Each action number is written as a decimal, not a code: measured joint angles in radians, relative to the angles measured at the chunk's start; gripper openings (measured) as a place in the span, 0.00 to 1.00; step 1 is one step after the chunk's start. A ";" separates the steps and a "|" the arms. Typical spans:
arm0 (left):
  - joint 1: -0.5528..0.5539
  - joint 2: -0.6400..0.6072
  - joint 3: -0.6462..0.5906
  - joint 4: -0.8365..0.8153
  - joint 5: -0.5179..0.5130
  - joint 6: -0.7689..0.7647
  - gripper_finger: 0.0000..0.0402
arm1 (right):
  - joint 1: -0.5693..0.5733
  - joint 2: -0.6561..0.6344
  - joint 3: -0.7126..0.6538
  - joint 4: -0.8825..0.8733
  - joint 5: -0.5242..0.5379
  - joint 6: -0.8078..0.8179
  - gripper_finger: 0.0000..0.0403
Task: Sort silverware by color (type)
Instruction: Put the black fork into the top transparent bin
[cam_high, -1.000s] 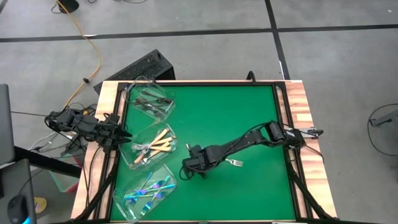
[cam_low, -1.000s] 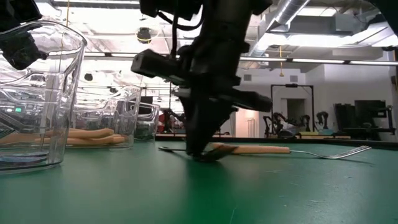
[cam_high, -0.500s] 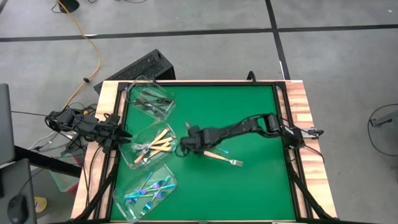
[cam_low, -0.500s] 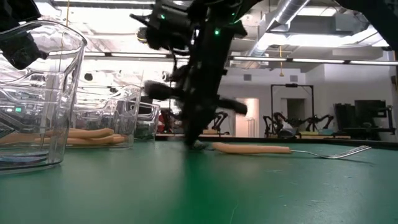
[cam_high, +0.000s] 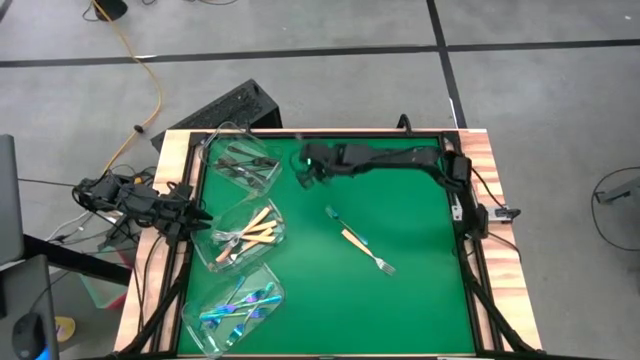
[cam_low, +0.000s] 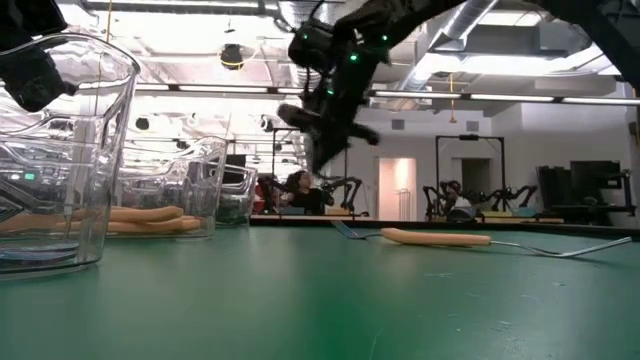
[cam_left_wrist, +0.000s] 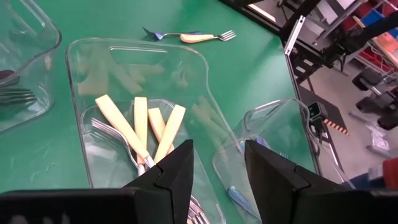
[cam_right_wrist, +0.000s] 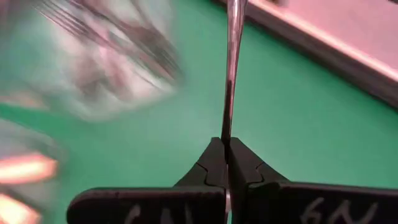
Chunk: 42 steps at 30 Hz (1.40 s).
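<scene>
My right gripper hangs above the table's far part, beside the far clear tub of dark metal forks. It is shut on a silver-grey piece of silverware. A cream-handled fork lies flat mid-table, and a blue-purple piece shows at its far end. My left gripper stands open at the table's left edge over the middle tub, which holds cream-handled forks. The near tub holds blue-purple forks. My right gripper pinches the thin metal shaft of the silver-grey piece between its two fingertips. The shaft sticks out straight past the fingertips, and its far end runs out of the wrist view. It is lifted clear of the green mat; in the low view the gripper is well above it.
The three tubs stand in a row along the left side of the green mat. Wooden strips and dark rails border the table. A black box sits on the floor beyond the far left corner.
My right gripper has risen from the mat near the middle tub and swung toward the far edge, close to the far tub, staying shut on the silver-grey piece and rolling its wrist. The cream-handled fork left on the mat has slid and turned about.
</scene>
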 joint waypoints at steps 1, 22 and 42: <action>0.000 0.000 0.000 0.000 -0.001 -0.004 0.32 | -0.019 -0.005 0.000 0.057 -0.038 -0.032 0.02; 0.000 0.000 0.000 0.000 -0.036 -0.074 0.32 | -0.161 0.008 -0.001 0.919 -0.576 -0.552 0.02; 0.000 0.000 -0.001 0.000 -0.019 -0.092 0.32 | -0.144 0.179 0.212 0.924 -0.645 -0.550 0.02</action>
